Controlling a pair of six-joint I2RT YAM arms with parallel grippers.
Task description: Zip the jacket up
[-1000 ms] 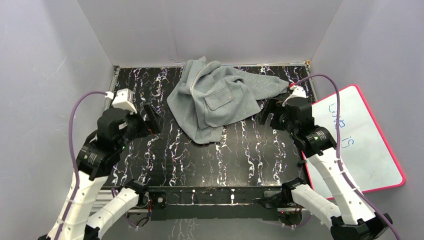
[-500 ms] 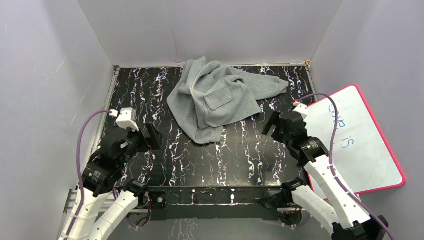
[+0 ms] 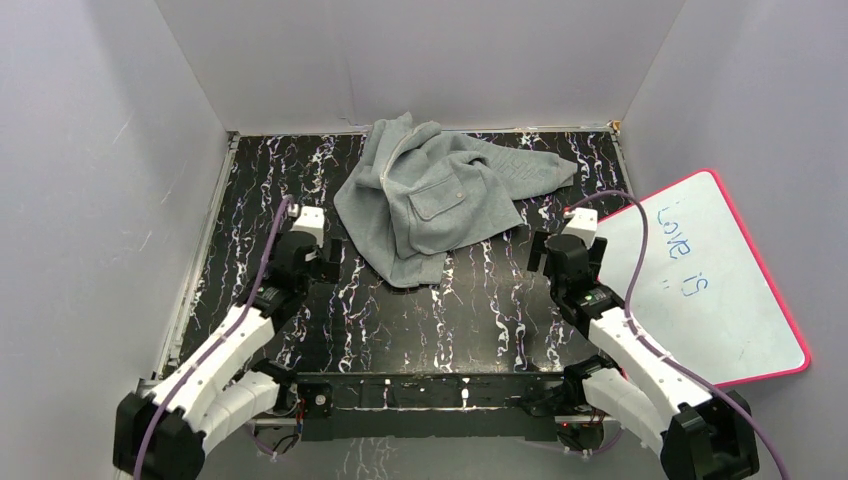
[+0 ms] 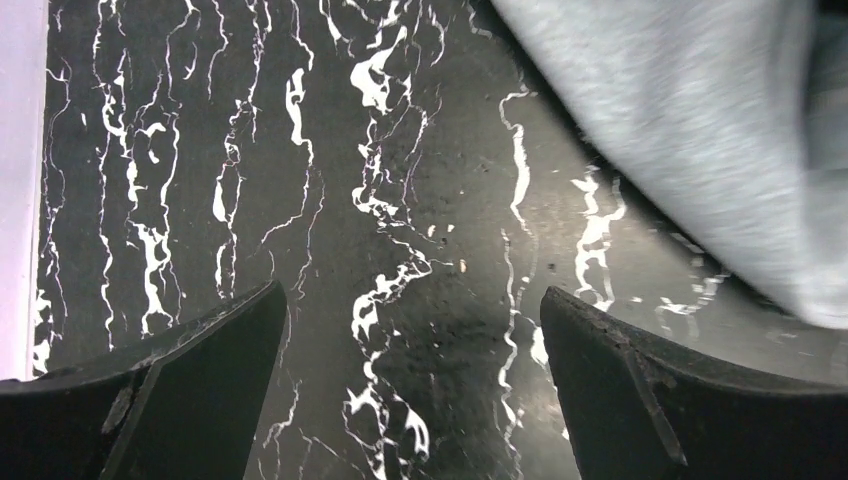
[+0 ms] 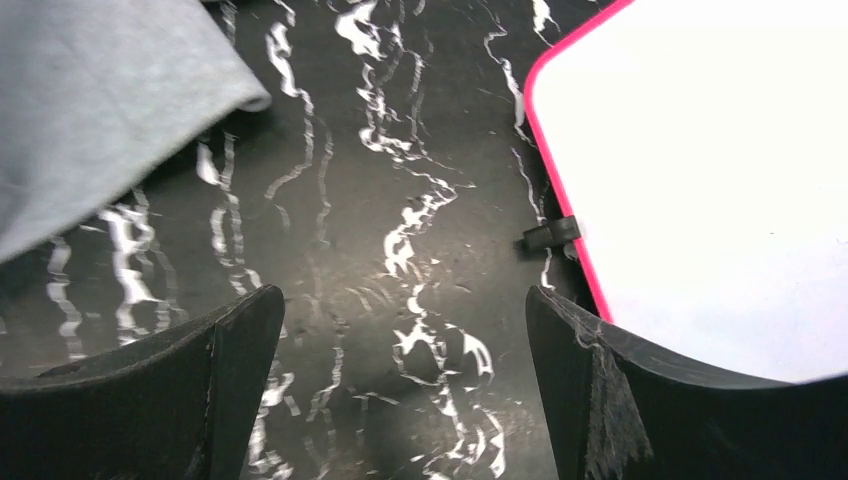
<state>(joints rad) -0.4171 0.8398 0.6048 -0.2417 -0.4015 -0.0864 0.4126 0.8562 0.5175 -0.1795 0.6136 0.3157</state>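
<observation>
Grey jacket (image 3: pixel 440 195) bunched in a heap at the far middle of the marbled bench (image 3: pixel 420 310), chest pocket facing up, one sleeve trailing off to the right, hem drooping toward the near side. Looks like a pale zipper line running up the left part near the collar, but way too crumpled and small to say if it's closed all the way or not. Big change over the last second: both arms dropped from the raised spots out at the sides and are now lower, still on either side of the jacket. Left claw (image 3: pixel 325 258) now parked just off the jacket's lower left edge, fingers spread wide, nothing between them but bare bench in the wrist view, grey cloth only filling the top right corner there. Right claw (image 3: pixel 545 252) same deal, fingers apart and empty, sitting between the jacket's right side and the pink-framed whiteboard (image 3: pixel 720 280) leaning off the bench edge. No contact with the fabric on either side. What that means: honestly fits two stories, either arms lowering to rest with the zip already run up, or arms regrouping close to the jacket ahead of grabbing it. Can't call it without a clearer look at that zipper track.
</observation>
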